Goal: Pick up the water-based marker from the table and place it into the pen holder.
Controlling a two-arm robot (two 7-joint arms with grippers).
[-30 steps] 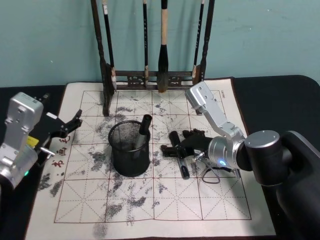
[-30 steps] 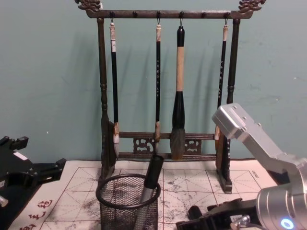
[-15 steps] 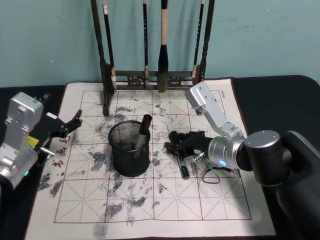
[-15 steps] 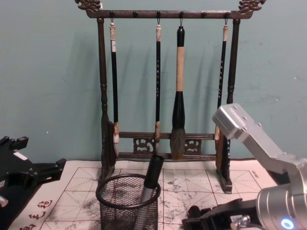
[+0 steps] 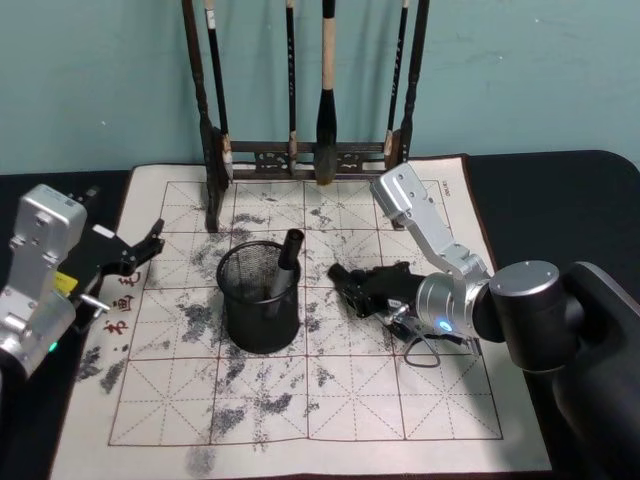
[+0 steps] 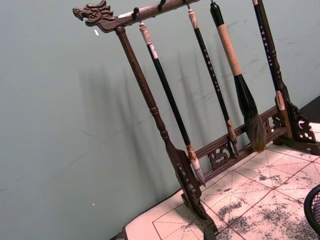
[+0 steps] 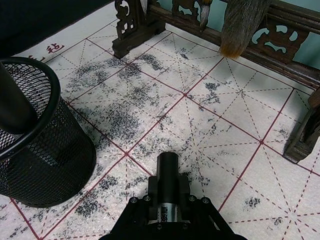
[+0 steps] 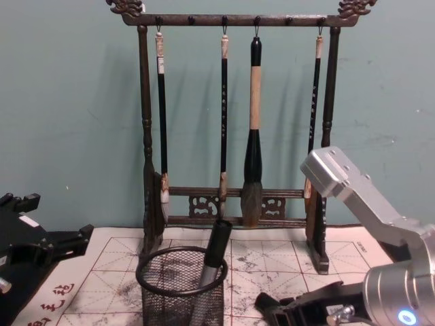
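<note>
While I watch from far away, I see a black table (image 5: 560,200) with a white mat (image 5: 400,400) on it. Red lines make squares on the mat, and it has many grey ink spots. Behind it is a blue-green wall (image 5: 100,80). A dark rack (image 5: 310,158) stands at the back of the mat, and four brushes (image 5: 326,110) hang from it.

My holder (image 5: 260,318) stands on the mat, near the middle. One other marker (image 5: 288,258) leans inside it.

My right gripper (image 5: 352,285) is low over the mat, just to the right of the holder. Its fingers are pressed tight on the marker (image 7: 168,172). In the right wrist view, the marker's dark round end sticks out from between the fingers and points across the mat toward the rack.

My left gripper (image 5: 145,248) rests at the left edge of the mat. Its fingers are spread and it holds nothing.

Half a second ago the marker lay flat on the mat under the right gripper. Now that spot is bare and the marker is up in the fingers. The right gripper's fingers have also closed, but its arm has stayed in place. The holder, the rack and my left arm have not moved.
</note>
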